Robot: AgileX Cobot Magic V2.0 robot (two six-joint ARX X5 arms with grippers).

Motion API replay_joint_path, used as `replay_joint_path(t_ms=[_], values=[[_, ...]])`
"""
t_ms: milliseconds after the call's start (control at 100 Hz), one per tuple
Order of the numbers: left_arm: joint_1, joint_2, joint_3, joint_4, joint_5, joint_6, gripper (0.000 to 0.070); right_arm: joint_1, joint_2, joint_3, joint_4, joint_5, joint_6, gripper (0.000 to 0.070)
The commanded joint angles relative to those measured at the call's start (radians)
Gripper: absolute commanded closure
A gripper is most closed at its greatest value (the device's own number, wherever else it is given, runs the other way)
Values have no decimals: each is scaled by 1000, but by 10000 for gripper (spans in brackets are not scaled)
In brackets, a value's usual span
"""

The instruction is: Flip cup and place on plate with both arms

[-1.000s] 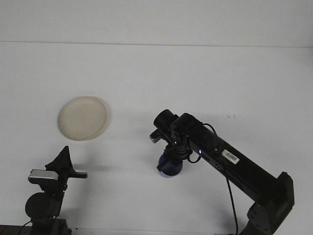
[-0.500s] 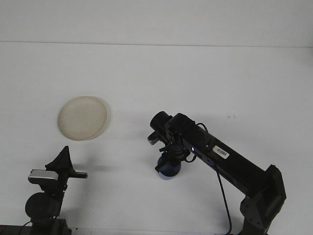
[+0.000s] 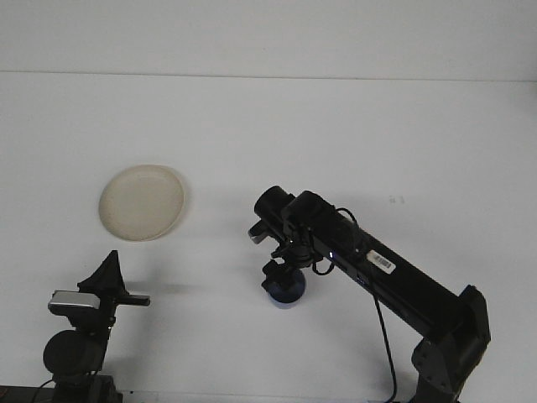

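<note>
Front view. The right end effector [image 3: 284, 270] sits directly over the blue cup [image 3: 285, 290] at centre surface [image 3: 352, 134]; whether it grips cannot be told. The plate [image 3: 142, 201] lies well apart at ten o'clock. The left end effector [image 3: 109, 273] rests low, fingers closed. An off-centre grasp could tip the cup. The cup's orientation is hidden.

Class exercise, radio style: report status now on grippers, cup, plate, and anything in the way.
Right gripper down over blue cup, finger state unclear. Left gripper parked low left, apart from everything. Plate bare, far left. Nothing between cup and plate.
</note>
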Motion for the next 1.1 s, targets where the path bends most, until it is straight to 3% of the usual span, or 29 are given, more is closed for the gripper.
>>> replay_joint_path(t_ms=[0,50,270,630,1090], values=[[1,-1,-19,10,1,5,689,7,-11,32,-25,3,-4,231],[1,-1,-19,10,1,5,689,5,-30,37,-26,3,-4,205],[1,-1,-19,10,1,5,689,-79,-131,37,-27,3,-51,205],[1,-1,-19,10,1,5,689,-394,-350,-12,-21,3,-71,205],[1,-1,-19,10,1,5,689,-663,-834,-432,330,13,-44,206]])
